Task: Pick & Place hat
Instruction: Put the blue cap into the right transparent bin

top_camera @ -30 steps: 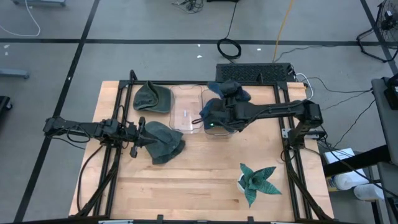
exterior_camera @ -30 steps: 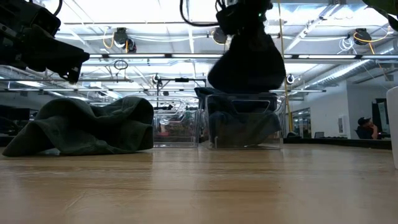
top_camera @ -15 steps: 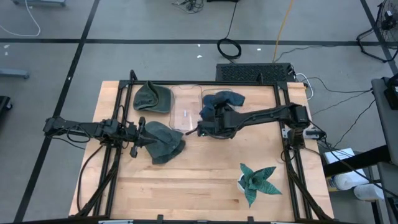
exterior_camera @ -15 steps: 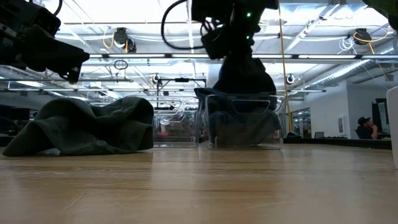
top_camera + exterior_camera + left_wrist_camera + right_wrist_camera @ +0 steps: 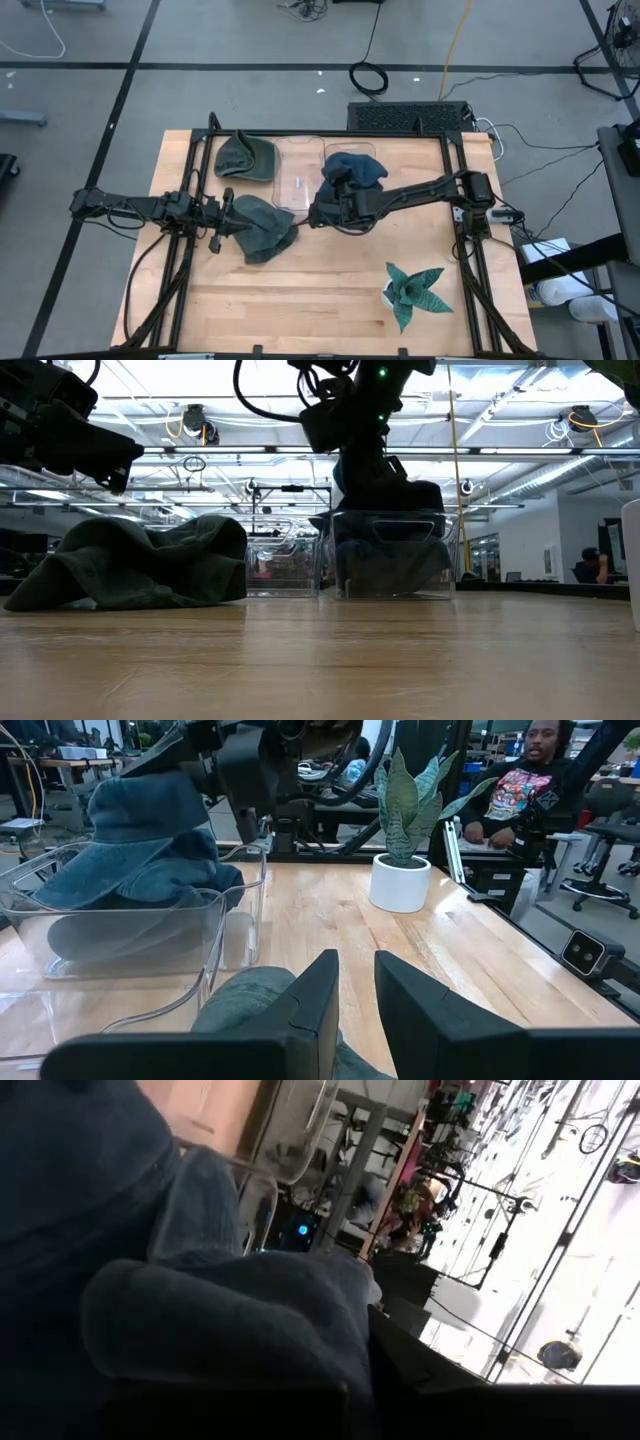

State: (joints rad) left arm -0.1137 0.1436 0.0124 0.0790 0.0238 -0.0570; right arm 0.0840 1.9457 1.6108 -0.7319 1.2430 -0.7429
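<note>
The dark blue fabric hat lies heaped in the right-hand clear plastic bin, its edge pinched in the closed right gripper at the bin's near left corner. The left gripper, fingers narrowly parted, hangs above a grey-green crumpled hat on the wooden table. No writing is readable.

High view looks straight down on whole desk. Low view sits at desk level, facing the room. Wrist views sit close, looking forward. High, low and left wrist views share clear bin.
</note>
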